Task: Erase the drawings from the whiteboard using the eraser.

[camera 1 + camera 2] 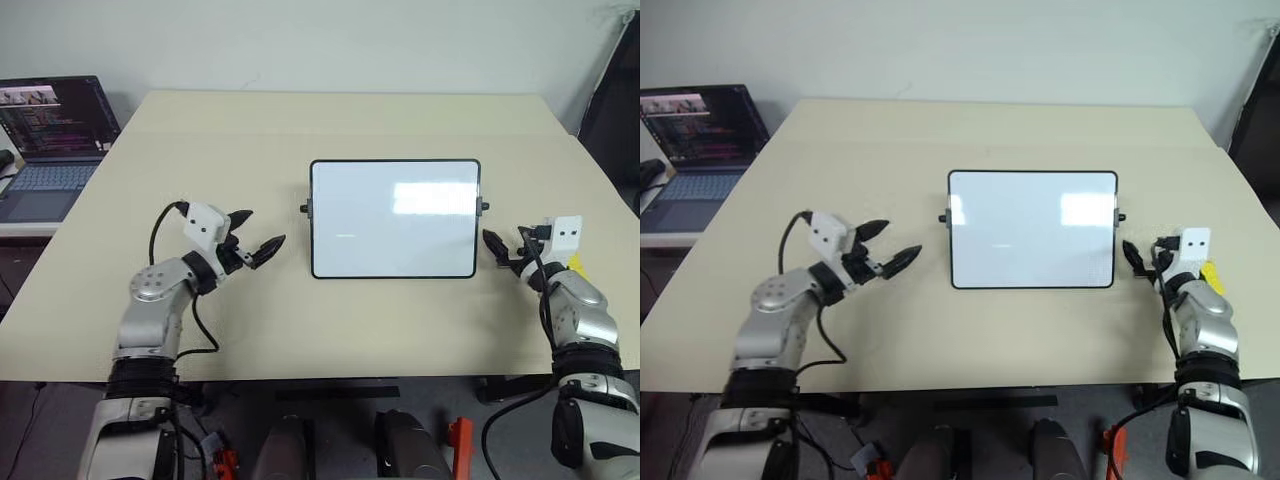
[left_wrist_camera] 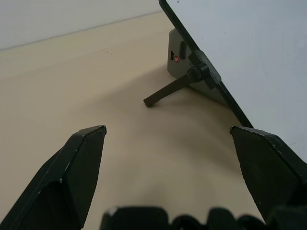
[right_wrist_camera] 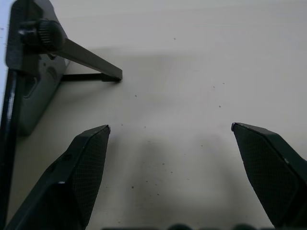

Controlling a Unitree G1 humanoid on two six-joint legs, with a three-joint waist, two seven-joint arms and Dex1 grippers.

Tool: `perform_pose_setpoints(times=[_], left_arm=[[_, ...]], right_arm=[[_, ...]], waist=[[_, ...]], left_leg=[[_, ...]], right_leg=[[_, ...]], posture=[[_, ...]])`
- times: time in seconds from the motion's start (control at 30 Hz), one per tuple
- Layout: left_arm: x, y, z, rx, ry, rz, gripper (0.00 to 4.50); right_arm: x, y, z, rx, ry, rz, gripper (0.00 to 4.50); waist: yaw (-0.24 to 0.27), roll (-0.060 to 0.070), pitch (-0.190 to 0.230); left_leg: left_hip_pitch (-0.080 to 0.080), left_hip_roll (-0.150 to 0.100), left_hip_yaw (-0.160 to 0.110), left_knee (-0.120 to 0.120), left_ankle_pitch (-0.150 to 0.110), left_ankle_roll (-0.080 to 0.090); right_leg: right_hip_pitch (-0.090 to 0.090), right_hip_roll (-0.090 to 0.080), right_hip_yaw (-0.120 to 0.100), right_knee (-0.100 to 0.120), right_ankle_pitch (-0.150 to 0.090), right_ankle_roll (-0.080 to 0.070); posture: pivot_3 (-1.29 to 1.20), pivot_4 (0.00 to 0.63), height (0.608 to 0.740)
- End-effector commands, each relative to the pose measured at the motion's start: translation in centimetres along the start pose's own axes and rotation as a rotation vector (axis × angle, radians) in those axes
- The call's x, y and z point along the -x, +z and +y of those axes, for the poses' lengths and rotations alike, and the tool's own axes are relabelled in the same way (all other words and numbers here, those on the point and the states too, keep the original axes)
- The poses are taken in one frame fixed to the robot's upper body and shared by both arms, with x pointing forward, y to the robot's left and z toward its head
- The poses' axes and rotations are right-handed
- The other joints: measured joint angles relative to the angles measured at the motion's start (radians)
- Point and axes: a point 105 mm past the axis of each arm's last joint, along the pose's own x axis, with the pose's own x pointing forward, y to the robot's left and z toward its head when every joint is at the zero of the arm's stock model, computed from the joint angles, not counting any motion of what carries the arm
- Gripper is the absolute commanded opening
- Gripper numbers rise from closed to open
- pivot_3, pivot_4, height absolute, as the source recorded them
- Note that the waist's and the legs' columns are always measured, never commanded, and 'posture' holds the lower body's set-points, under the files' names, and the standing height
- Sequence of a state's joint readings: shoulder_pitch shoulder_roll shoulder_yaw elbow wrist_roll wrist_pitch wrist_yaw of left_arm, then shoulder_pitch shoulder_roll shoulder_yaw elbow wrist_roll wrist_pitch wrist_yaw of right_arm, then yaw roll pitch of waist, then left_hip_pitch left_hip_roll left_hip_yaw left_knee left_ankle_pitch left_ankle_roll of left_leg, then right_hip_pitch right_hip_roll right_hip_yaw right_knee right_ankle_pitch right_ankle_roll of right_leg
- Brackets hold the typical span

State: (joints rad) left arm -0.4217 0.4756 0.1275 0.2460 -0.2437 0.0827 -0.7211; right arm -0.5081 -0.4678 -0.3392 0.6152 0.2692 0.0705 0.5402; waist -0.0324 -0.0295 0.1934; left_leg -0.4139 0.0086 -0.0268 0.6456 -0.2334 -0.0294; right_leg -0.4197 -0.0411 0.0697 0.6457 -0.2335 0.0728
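The eraser (image 1: 574, 266) is mostly hidden behind the right pincer (image 1: 503, 250). Both pincers, left (image 1: 255, 238) included, gape empty, flanking the whiteboard (image 1: 394, 218) on open bench (image 1: 340, 320).

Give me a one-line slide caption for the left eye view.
Both open hands, left hand and right hand, flank the upright whiteboard on the table; yellow eraser beside the right wrist.
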Motion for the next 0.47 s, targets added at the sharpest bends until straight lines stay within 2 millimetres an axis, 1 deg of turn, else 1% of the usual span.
perform_pose_setpoints(times=[0.03, 0.13, 0.23, 0.33, 0.47], left_arm=[[-0.2, 0.0, 0.7, -0.035, 0.097, -0.035, 4.5], [-0.4, -1.5, 0.7, -0.021, 0.15, -0.024, 4.5], [-0.7, -2.1, 0.8, -0.006, 0.177, -0.03, 4.5], [-1.5, -2.8, -0.2, 0.009, 0.166, -0.032, 4.5], [-1.6, -3.6, -0.7, -0.004, 0.171, 0.001, 4.5]], right_arm=[[0.5, 1.0, 0.6, 0.001, 0.007, -0.082, 4.45], [0.4, 1.0, 1.6, -0.008, 0.009, -0.106, 4.45], [0.0, 1.1, 2.7, 0.0, 0.014, -0.12, 4.45], [-0.2, 0.6, 3.0, 0.002, 0.006, -0.116, 4.45], [-0.2, -0.4, 2.9, 0.001, -0.027, -0.102, 4.45]], waist=[[0.0, 0.0, 0.0], [-0.001, 0.0, 0.0], [-0.005, 0.001, 0.0], [-0.003, 0.001, 0.0], [-0.005, 0.001, 0.0]], left_leg=[[0.0, 0.0, 0.0, 0.0, 0.0, 0.0], [0.0, 0.0, 0.0, 0.0, 0.0, 0.0], [0.001, 0.001, 0.001, 0.0, 0.0, 0.0], [0.002, 0.001, 0.001, 0.0, 0.0, 0.0], [0.003, 0.001, 0.001, 0.0, 0.0, 0.0]], right_leg=[[0.0, 0.0, 0.0, 0.0, 0.0, 0.0], [0.0, 0.0, 0.0, 0.001, 0.001, -0.001], [0.0, 0.001, 0.001, 0.001, 0.001, -0.001], [0.0, 0.001, 0.001, 0.002, 0.002, -0.001], [0.001, 0.001, 0.001, 0.002, 0.002, -0.001]], posture=[[0.0, 0.15, 0.74], [0.0, 0.15, 0.74], [0.0, 0.15, 0.74], [0.0, 0.15, 0.74], [0.0, 0.15, 0.74]])
